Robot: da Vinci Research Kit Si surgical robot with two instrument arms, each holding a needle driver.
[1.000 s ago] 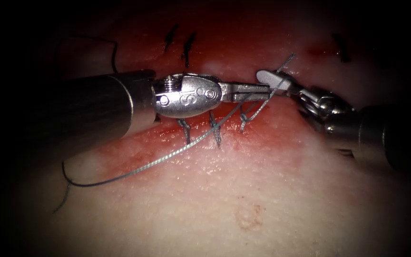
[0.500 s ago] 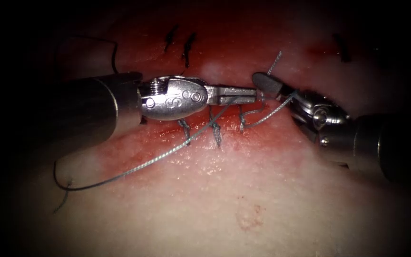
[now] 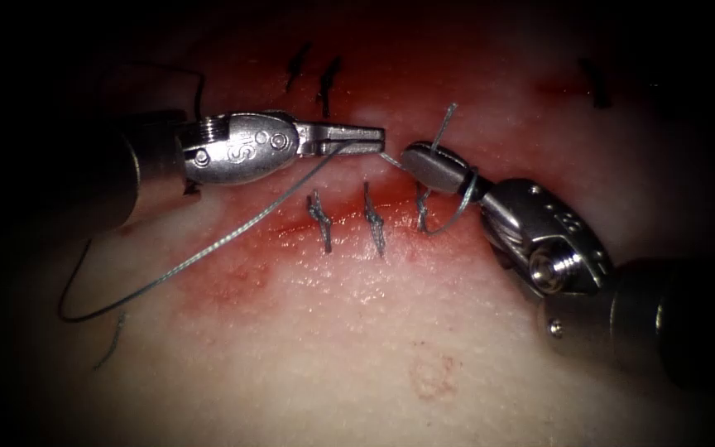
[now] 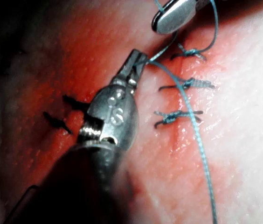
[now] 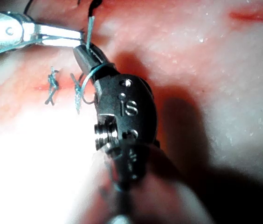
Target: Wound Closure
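Observation:
My left tool (image 3: 367, 137) is shut on the long thread (image 3: 208, 248), which sweeps down and left from its jaws across the tissue (image 3: 391, 331). It is seen too as the left tool (image 4: 136, 60) and the thread (image 4: 197, 135). Just to its right, my right tool (image 3: 428, 165) is shut on the thread's short end (image 3: 447, 120), which sticks upward. A loop of thread (image 3: 457, 211) wraps around its jaws down to the rightmost stitch (image 3: 422, 207). Up close, the right tool (image 5: 87, 58) carries the same loop (image 5: 92, 77).
Two finished stitches (image 3: 322, 219) (image 3: 374, 228) cross the cut to the left of the rightmost one. Red fluid (image 3: 233, 273) stains the tissue around the cut. Dark cut ends of thread (image 3: 324, 83) (image 3: 596, 87) lie on the far tissue.
The left tool has drawn back left and upward, pulling the long thread with it. The right tool has swung left and turned down over the rightmost stitch, the loop sliding along its jaws.

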